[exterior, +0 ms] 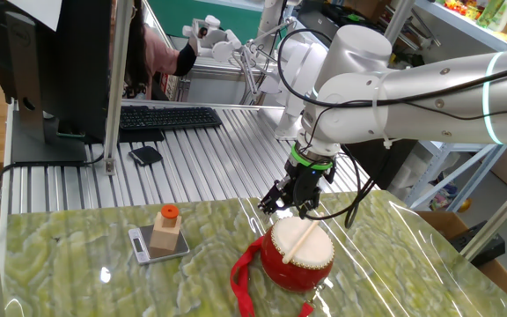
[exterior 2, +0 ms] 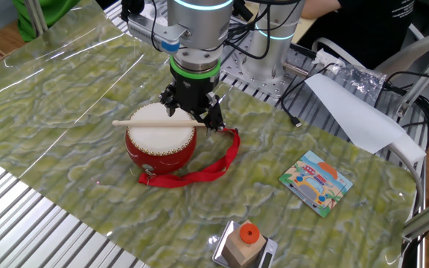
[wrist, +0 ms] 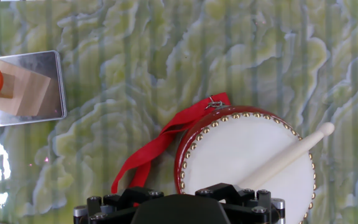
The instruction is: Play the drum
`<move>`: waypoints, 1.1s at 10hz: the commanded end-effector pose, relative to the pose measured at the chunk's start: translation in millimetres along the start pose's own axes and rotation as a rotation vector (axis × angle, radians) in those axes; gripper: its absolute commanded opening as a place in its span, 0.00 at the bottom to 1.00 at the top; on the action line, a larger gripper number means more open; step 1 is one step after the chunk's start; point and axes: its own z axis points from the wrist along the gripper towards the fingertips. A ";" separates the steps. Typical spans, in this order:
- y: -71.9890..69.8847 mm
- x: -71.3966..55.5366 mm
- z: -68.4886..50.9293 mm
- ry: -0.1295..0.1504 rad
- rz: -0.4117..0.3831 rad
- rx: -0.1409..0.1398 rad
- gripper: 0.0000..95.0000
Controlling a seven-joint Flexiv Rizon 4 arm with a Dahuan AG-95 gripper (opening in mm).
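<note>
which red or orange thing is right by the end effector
The round red drum with a cream skin, directly under the end effector. The wooden block with an orange cap sits apart on a small scale.

Wooden block (exterior: 167,231) with orange cap on scale (exterior: 158,246); picture card (exterior 2: 316,182) nearby.

The arm reaches down, its hand (exterior 2: 192,112) pointing at the table.

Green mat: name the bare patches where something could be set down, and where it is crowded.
Bare: the mat left of the drum in the other fixed view, and the stretch between the red ribbon and the picture card. Crowded: around the drum, where the gripper hangs over the drumstick.
</note>
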 end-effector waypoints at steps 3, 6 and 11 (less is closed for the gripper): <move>0.2 1.4 0.6 0.000 0.093 -0.023 0.00; 0.4 4.9 1.8 -0.002 0.104 -0.023 0.00; -1.3 6.4 -1.5 0.000 0.146 -0.025 0.00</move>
